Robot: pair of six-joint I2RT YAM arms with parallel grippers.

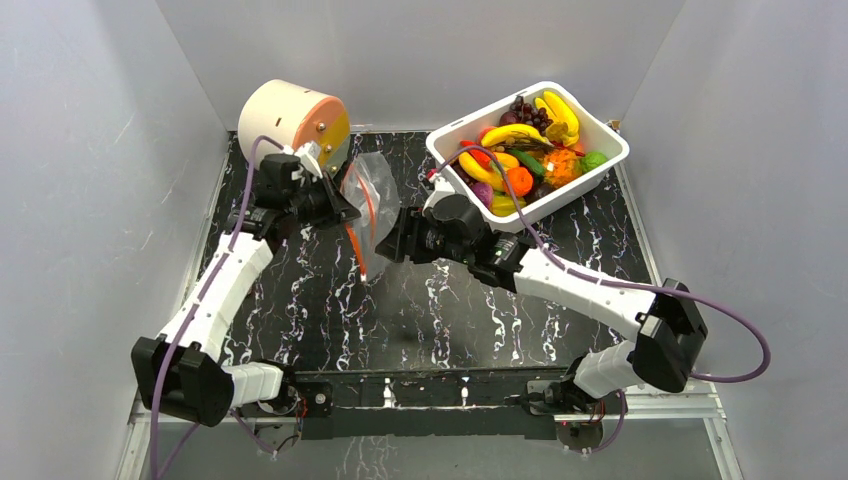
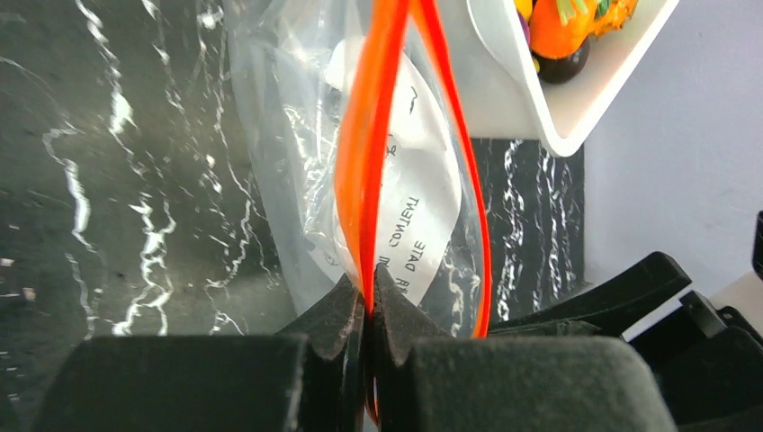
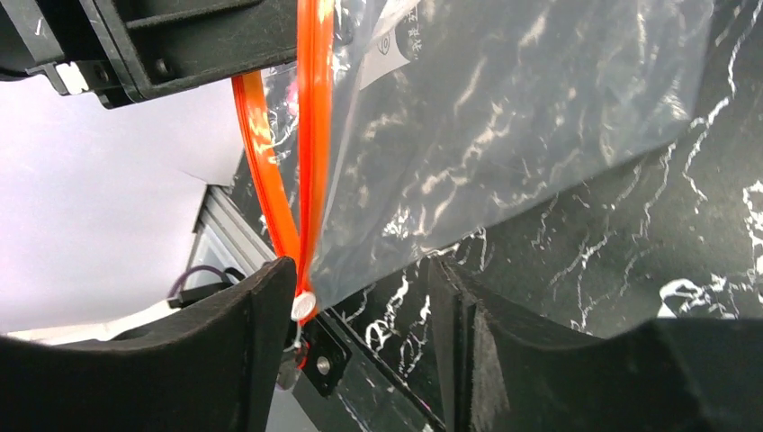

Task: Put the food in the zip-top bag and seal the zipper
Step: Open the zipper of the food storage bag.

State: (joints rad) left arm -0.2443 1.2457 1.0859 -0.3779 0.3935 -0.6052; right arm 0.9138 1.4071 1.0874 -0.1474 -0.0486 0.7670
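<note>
The zip-top bag (image 1: pixel 375 190) hangs above the black marbled table (image 1: pixel 430 310), left of centre, its zipper (image 2: pixel 360 180) strips parted. The left gripper (image 2: pixel 369 306) is clamped tight on one strip. The right gripper (image 3: pixel 360 292) has its jaws apart, with the bag's lower corner between them. The food (image 1: pixel 520 140) lies in the white tub (image 1: pixel 612 150), at the far right.

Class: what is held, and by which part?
Left gripper pinches the clear plastic zip-top bag by its orange-red zipper rim; right gripper holds nothing.
</note>
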